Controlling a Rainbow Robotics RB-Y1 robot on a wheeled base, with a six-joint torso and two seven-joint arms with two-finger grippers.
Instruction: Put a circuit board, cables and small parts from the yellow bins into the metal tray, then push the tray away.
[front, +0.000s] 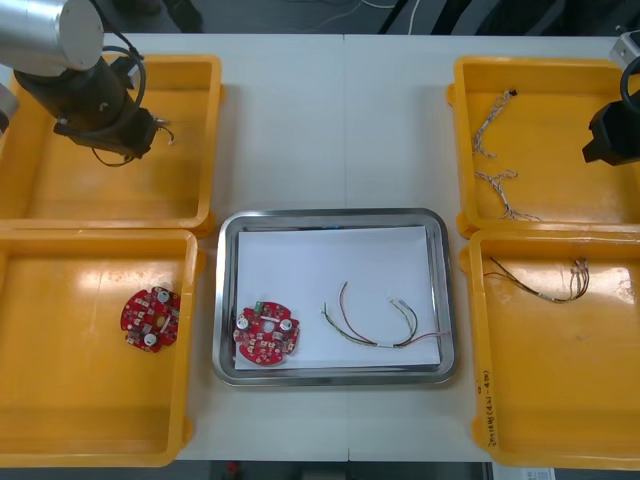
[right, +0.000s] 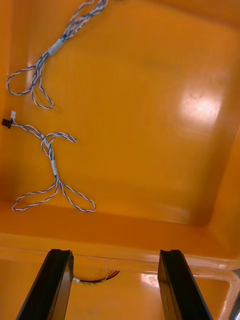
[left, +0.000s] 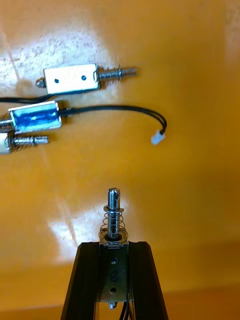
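My left gripper (left: 114, 270) is shut on a small metal part (left: 114, 235) with a spring and plunger, held over the far left yellow bin (front: 190, 90); in the front view the left gripper (front: 130, 135) hangs there. More small metal parts (left: 70, 79) with a black cable (left: 125, 110) lie on that bin's floor beyond the fingers. My right gripper (right: 116, 280) is open over the far right bin (front: 550, 70), where twisted blue and white cables (right: 52, 165) lie. The metal tray (front: 440, 250) holds a red circuit board (front: 266, 334) and a red and yellow cable (front: 375, 325).
Another red circuit board (front: 151, 318) lies in the near left bin (front: 100, 440). The near right bin (front: 560, 420) holds thin cables (front: 545, 283). Bare table runs between the two far bins.
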